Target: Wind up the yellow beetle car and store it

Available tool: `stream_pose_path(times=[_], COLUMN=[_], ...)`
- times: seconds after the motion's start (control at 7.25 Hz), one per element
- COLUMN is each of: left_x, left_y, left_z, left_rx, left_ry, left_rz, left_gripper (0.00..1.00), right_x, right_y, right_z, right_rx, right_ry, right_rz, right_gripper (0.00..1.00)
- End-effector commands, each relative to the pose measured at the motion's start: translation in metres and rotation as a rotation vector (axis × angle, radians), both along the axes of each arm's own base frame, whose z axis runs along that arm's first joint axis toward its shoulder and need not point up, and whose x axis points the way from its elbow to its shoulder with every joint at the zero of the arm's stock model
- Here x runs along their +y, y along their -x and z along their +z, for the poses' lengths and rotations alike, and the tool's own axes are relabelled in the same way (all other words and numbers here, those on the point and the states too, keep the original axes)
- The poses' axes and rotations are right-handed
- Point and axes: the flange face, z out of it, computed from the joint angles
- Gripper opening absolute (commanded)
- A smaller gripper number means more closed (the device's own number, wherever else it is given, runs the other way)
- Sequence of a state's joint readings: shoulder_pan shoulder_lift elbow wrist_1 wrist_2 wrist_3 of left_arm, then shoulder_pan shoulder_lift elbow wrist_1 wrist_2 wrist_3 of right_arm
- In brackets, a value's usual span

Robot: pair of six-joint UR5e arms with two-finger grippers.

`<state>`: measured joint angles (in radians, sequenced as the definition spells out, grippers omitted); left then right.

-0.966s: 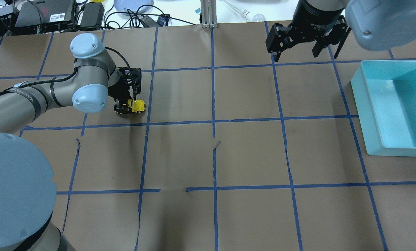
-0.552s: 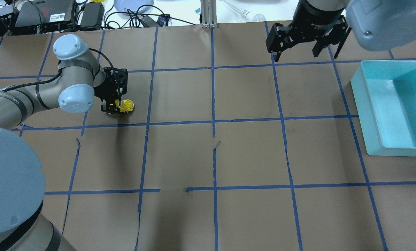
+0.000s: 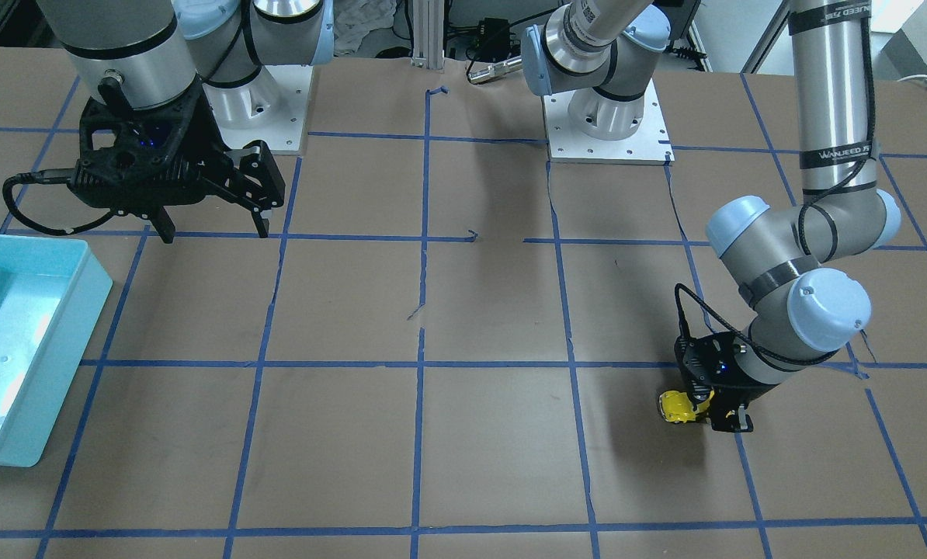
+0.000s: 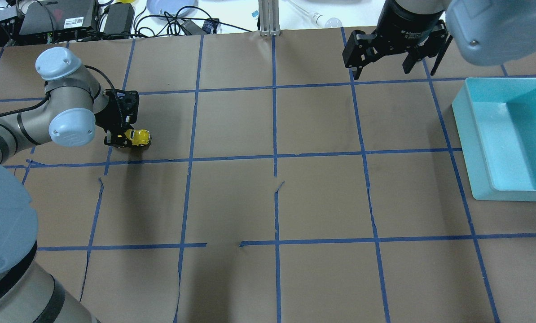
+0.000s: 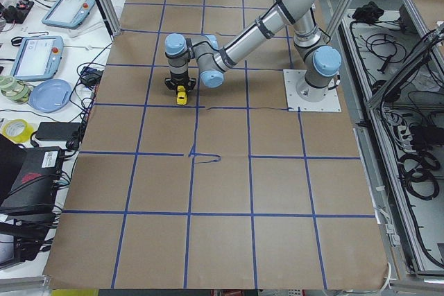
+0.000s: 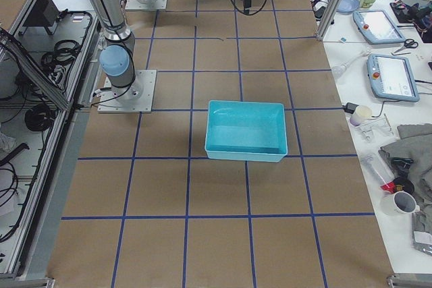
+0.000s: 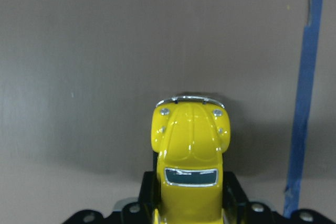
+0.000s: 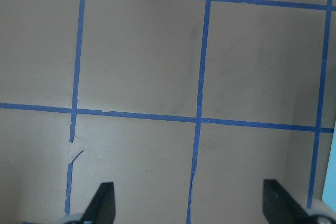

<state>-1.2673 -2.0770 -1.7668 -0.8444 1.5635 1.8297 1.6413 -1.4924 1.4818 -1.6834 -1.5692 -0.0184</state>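
The yellow beetle car [image 4: 138, 138] is a tiny bright yellow toy, low on the brown table at the far left. My left gripper [image 4: 124, 139] is shut on its rear half, with the nose sticking out to the right. The car also shows in the front-facing view [image 3: 677, 406], the exterior left view [image 5: 180, 93] and the left wrist view [image 7: 190, 153], where its hood points away from the camera. My right gripper [image 4: 391, 58] is open and empty, high over the far right of the table; its fingertips [image 8: 105, 200] frame bare paper.
A turquoise bin [image 4: 467, 134] stands at the table's right edge, also seen in the front-facing view [image 3: 83, 295] and the exterior right view [image 6: 245, 155]. Blue tape lines grid the brown paper [image 4: 272, 157]. Cables and gear lie beyond the far edge [image 4: 115, 18].
My left gripper has dragged the yellow car leftward along the table, about eighty pixels in the overhead view. The right arm has not moved.
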Motion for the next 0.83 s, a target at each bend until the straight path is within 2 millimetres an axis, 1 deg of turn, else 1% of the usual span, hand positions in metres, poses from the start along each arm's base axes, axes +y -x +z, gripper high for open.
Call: stream_pose_path(times=[0.0, 0.14, 0.28, 0.69], left_x=[0.0018, 0.0009, 0.0006, 0.0011], left_y=[-0.0212, -0.0227, -0.0224, -0.0222], left_z=[0.0005, 0.0027, 0.0029, 0.0102], left_rx=[-0.002, -0.007, -0.003, -0.006], left_ry=[0.001, 0.009, 0.012, 0.023], left_rz=[0.017, 0.018, 0.023, 0.026], left_gripper=[0.47, 0.70, 0.77, 0.78], right_x=[0.0001, 0.0001, 0.0001, 0.0001], right_y=[0.0000, 0.0000, 0.0000, 0.0002], right_z=[0.0000, 0.0000, 0.0000, 0.0000], right_rx=[0.000, 0.000, 0.000, 0.002], right_ry=[0.000, 0.000, 0.000, 0.000], right_rz=[0.000, 0.000, 0.000, 0.000], right_gripper=[1.00, 1.00, 1.00, 1.00])
